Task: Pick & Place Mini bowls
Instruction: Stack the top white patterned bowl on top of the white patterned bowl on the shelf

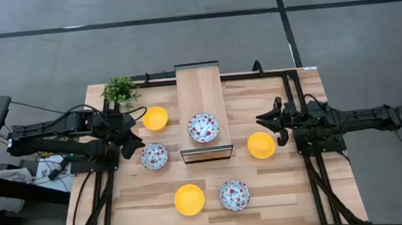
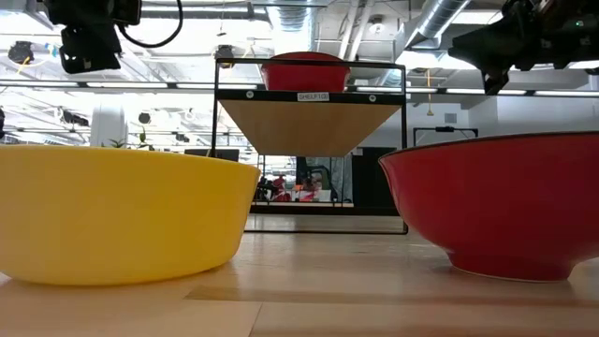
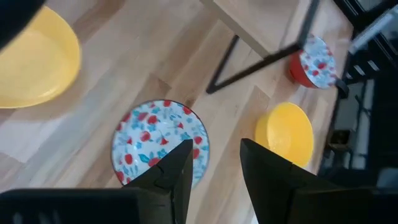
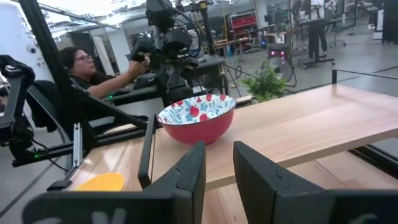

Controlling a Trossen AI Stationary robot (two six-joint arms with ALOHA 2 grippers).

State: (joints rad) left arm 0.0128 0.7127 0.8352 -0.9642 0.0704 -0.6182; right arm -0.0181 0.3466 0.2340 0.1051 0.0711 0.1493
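Seen from above, we take the raised wooden shelf point(image 1: 202, 111) at the table's point(image 1: 294, 198) centre as our landmark and read from left to right.

Well left of the shelf, the left gripper point(image 1: 132, 136) hangs above the table, its fingers point(image 3: 176, 171) parted with nothing between them. Directly beneath them in the wrist view lies a floral mini bowl point(image 1: 154, 156), just off the shelf's front left corner. A yellow mini bowl point(image 1: 155, 118) rests beside the shelf's left edge, with a small potted plant point(image 1: 120, 90) behind it near the table's back corner.

On the shelf itself, toward its front end, we see a second floral mini bowl point(image 1: 203, 127), white inside and red outside in the right wrist view.

In front of the shelf, a yellow mini bowl point(image 1: 189, 200) and a third floral mini bowl point(image 1: 234, 195) sit side by side near the table's front edge, the yellow one on the left.

Right of the shelf's front corner rests another yellow mini bowl point(image 1: 261, 145). Just beyond it, the right gripper point(image 1: 278, 123) is held above the table facing the shelf, its fingers point(image 4: 189, 171) apart and empty.

Through the right wrist camera, a seated person point(image 4: 93, 74) shows in the room beyond the shelf.
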